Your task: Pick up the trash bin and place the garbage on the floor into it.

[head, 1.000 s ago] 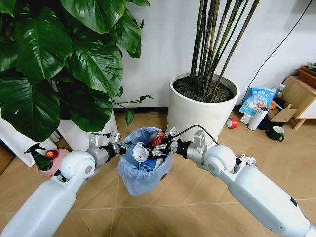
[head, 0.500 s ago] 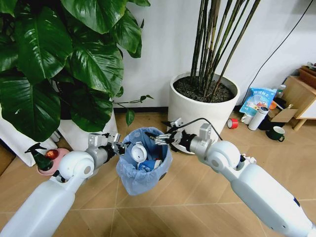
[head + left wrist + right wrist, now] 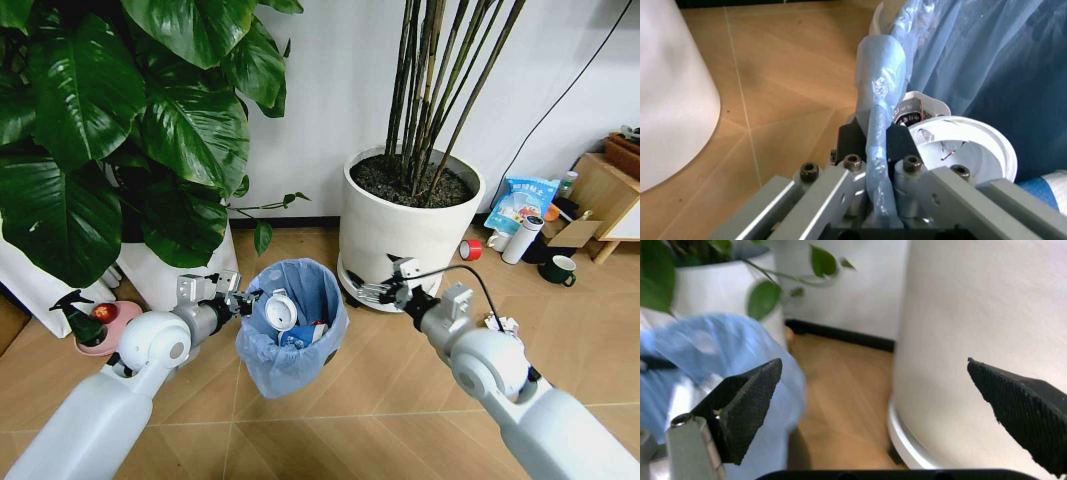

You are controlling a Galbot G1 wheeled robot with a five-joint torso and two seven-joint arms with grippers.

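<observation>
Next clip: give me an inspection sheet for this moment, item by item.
Surface: tan tiled floor.
Job's things: small round bin with crinkly light-blue bag, held off the floor; white round lid and blue-white carton inside.
Clutter: red tape roll, blue snack bag, dark mug.
Grippers: left gripper clamped on the bin's rim; right gripper open, empty, beside the white plant pot.
Cables: black cable over the right arm.
Surroundings: broad-leaved plant.

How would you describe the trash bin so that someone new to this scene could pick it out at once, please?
Find the big white pot of bamboo stalks against the wall; just in front of it, towards the leafy plant, hangs the trash bin, held at its rim by the left hand. Unlike the tall white pots, it is small and lined with a crinkly light-blue bag, with litter inside.
</observation>
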